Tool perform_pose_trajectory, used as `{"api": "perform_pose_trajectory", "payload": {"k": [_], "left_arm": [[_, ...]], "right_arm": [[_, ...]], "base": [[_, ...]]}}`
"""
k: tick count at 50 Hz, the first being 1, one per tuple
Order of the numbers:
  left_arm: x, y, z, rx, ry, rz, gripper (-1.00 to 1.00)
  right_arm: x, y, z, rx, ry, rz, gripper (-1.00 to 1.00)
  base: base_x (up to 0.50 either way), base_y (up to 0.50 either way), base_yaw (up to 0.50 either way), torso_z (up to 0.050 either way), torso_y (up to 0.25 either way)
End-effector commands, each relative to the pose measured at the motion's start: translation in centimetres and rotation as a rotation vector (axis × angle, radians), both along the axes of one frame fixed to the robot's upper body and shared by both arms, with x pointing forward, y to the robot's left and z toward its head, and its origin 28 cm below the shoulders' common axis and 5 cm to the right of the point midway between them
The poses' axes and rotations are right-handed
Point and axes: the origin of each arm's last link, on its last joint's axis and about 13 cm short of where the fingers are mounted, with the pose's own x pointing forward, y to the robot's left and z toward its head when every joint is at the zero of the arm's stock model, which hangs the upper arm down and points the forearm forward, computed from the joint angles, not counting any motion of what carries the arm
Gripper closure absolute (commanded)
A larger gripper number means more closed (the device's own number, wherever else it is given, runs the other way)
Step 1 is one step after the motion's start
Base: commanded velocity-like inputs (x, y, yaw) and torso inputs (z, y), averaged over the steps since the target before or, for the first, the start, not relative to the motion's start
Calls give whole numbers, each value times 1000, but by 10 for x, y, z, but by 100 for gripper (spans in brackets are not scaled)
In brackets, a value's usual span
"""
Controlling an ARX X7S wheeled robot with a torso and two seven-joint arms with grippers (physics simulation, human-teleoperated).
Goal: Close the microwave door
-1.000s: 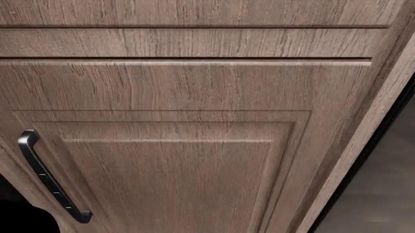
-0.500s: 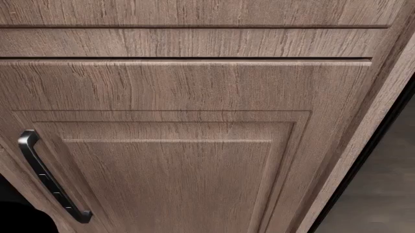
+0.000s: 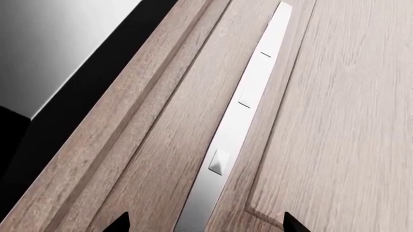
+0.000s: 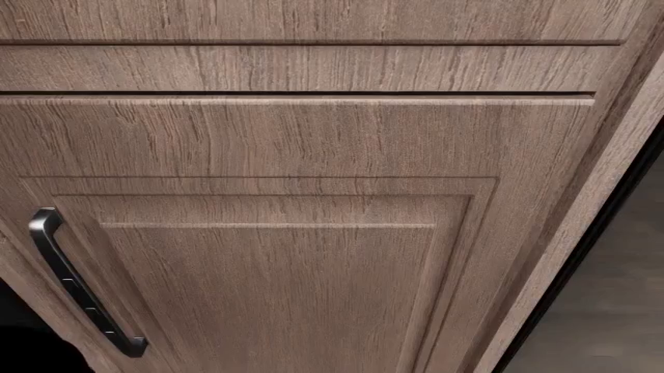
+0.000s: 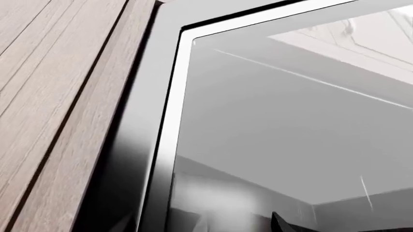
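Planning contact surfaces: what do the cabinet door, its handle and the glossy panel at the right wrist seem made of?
Cabinet door: brown wood or wood-look laminate, matte, visible grain. Handle: probably metal, dark satin with glinting edges. Glossy panel: looks like glass or polished metal, mirror-like reflections; whether it is the microwave door is unclear.

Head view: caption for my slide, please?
Head camera faces a wood-grain cabinet door with a dark bar handle; no microwave in sight.

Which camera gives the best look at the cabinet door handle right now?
The head view: the dark cabinet handle shows whole, from end to end. The left wrist view shows a pale bar handle running out of frame. The right wrist view shows none.
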Motion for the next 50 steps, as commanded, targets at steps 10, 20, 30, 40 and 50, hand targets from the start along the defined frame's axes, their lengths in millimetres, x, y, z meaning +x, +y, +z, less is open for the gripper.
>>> {"api": "perform_pose_trajectory", "payload": {"k": [10,20,30,40,50], "left_arm": [[0,-1,-1,7,4,-7,-100],[0,-2,-2,10,9,-7,-100],[0,-2,-3,11,10,-7,-100],[-1,-3,-3,14,10,-8,-100],[-2,-4,-4,19,10,-10,-100]], "right_arm": [[8,-8,1,45,-3,78,-100],[8,-15,0,75,1,90,-100],[12,-22,-5,112,-1,131,-100],[11,-26,-5,131,-15,157,-100],[11,-35,-12,173,-17,169,-100]], "base": [[0,0,0,0,0],[0,0,0,0,0],[0,0,0,0,0],[0,0,0,0,0],[0,0,0,0,0]]}}
